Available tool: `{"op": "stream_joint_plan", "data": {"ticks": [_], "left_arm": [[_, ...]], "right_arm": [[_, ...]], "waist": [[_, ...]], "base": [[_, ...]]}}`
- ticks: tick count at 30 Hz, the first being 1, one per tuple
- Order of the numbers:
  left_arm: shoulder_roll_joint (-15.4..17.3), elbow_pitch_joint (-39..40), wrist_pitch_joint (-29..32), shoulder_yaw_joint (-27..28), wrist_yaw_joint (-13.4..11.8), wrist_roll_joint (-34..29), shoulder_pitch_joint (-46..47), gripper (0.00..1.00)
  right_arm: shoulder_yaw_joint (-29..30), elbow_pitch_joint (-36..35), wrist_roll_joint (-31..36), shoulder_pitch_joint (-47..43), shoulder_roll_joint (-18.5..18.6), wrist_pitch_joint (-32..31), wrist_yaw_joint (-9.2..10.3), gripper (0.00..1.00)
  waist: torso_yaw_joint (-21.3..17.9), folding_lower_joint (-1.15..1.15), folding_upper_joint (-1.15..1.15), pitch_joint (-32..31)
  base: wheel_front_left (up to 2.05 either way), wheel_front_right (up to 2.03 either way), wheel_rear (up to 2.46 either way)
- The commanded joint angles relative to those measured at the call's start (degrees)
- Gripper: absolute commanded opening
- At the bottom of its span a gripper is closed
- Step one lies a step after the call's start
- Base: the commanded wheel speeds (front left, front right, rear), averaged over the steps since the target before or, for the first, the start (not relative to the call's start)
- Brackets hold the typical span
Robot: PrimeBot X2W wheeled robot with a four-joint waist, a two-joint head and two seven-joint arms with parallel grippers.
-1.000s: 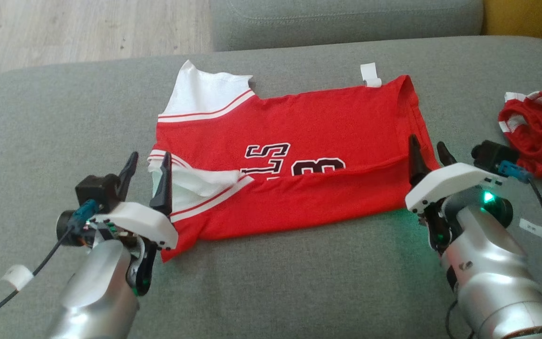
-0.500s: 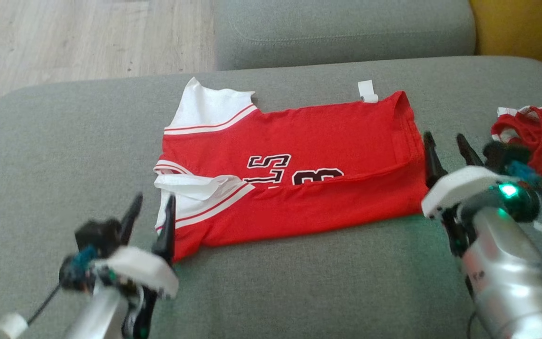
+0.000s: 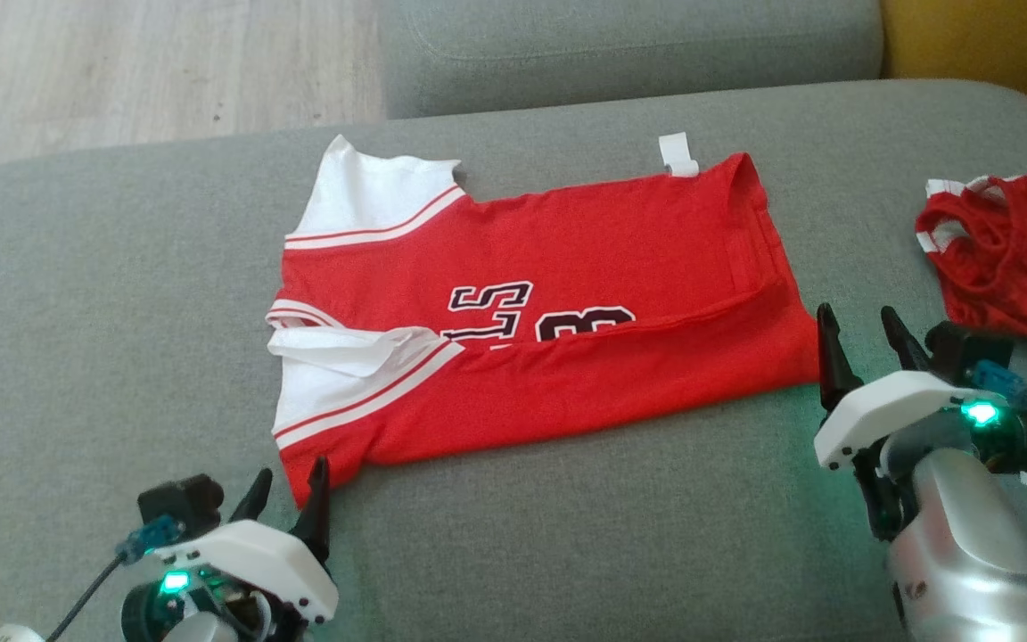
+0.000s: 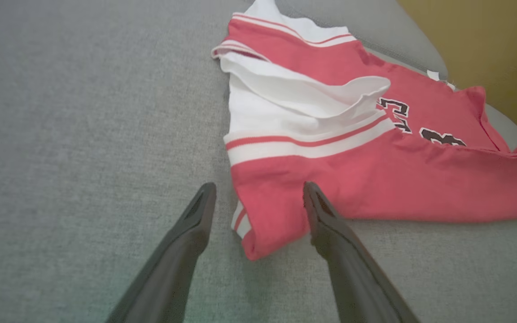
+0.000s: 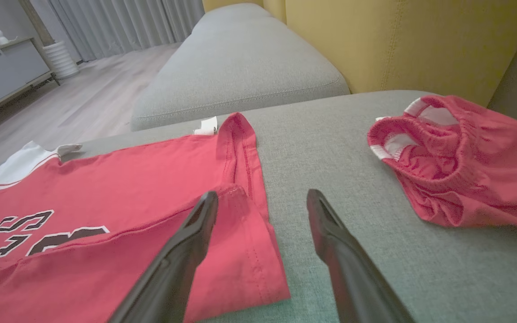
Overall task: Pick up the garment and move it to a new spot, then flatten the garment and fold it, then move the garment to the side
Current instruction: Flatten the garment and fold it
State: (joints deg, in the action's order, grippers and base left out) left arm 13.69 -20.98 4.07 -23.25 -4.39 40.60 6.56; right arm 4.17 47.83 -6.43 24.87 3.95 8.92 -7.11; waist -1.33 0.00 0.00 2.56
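The garment is a red jersey with white sleeves and black lettering. It lies flat on the grey sofa cushion, its near long edge folded over. My left gripper is open at the jersey's near left corner, and in the left wrist view its fingers straddle that corner of the jersey without gripping it. My right gripper is open just off the jersey's near right corner. In the right wrist view that gripper hovers over the right hem of the jersey, holding nothing.
A crumpled red garment with white trim lies on the cushion to the right, seen also as the red heap. A second grey cushion is behind, a yellow backrest at the right, and wooden floor at the far left.
Both arms have drawn back toward me, to the jersey's near corners. The left gripper left the white sleeve and widened a little. The jersey lies as before.
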Motion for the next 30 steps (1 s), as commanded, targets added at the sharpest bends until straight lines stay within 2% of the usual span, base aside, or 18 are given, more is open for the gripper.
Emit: {"op": "stream_joint_plan", "data": {"ticks": [1, 4, 5, 6, 8, 11, 17, 27, 28, 30], "left_arm": [[0.3, 1.4, 0.9, 2.9, -0.4, 1.3, 1.7, 1.0], [-0.4, 0.2, 2.6, 3.5, -0.7, 3.1, 1.9, 1.0], [-0.5, -0.2, 3.0, 3.5, -0.7, 3.4, 2.1, 0.92], [-0.7, -0.6, 3.4, 3.6, -0.8, 3.8, 2.2, 0.77], [-1.1, -1.1, 3.8, 3.7, -0.7, 4.4, 2.6, 0.41], [-1.4, -1.7, 3.6, 3.6, -0.4, 4.6, 3.2, 0.0], [-1.6, -1.4, 1.7, 3.2, 0.2, 3.9, 4.7, 0.0], [-1.2, 0.5, 0.7, 2.7, 0.2, 2.9, 6.3, 0.0], [-1.2, 0.7, 0.7, 2.6, 0.2, 2.8, 6.4, 0.0], [-1.1, 1.0, 0.4, 2.3, 0.1, 2.4, 6.5, 0.0]], "right_arm": [[-1.0, -3.2, 0.5, -0.1, -0.7, -1.2, -0.37, 1.0], [-0.8, -5.7, 1.1, -1.3, -0.9, -4.2, -0.37, 1.0], [-0.7, -6.3, 1.3, -1.6, -0.9, -5.1, -0.37, 1.0], [-0.5, -6.8, 1.6, -1.8, -1.0, -6.0, -0.37, 1.0], [-0.2, -7.5, 2.3, -2.1, -1.0, -7.6, -0.37, 1.0], [0.4, -7.8, 3.1, -2.2, -1.0, -9.4, -0.37, 1.0], [1.2, -5.0, 1.5, -1.2, -1.1, -12.8, -0.37, 1.0], [4.3, 2.6, 0.2, 3.8, -1.1, -13.1, -0.37, 1.0], [4.5, 3.7, 0.4, 4.3, -1.1, -13.3, -0.37, 0.89], [4.5, 5.5, 0.3, 5.1, -1.1, -13.2, -0.37, 0.47]], "waist": [[-0.5, 0.0, 0.0, 0.6], [-0.9, 0.0, 0.0, 1.2], [-0.9, 0.0, 0.0, 1.4], [-1.0, 0.0, 0.0, 1.6], [-0.9, 0.0, 0.0, 2.0], [-0.6, 0.0, 0.0, 2.4], [0.6, 0.0, 0.0, 3.0], [2.2, 0.0, 0.0, 4.4], [2.4, 0.0, 0.0, 4.4], [2.6, 0.0, 0.0, 4.5]], "base": [[0.0, 0.0, 0.0], [0.0, 0.0, 0.0], [0.0, 0.0, 0.0], [0.0, 0.0, 0.0], [0.0, 0.0, 0.0], [0.0, 0.0, 0.0], [0.0, 0.0, 0.0], [0.0, 0.0, 0.0], [0.0, 0.0, 0.0], [0.0, 0.0, 0.0]]}}
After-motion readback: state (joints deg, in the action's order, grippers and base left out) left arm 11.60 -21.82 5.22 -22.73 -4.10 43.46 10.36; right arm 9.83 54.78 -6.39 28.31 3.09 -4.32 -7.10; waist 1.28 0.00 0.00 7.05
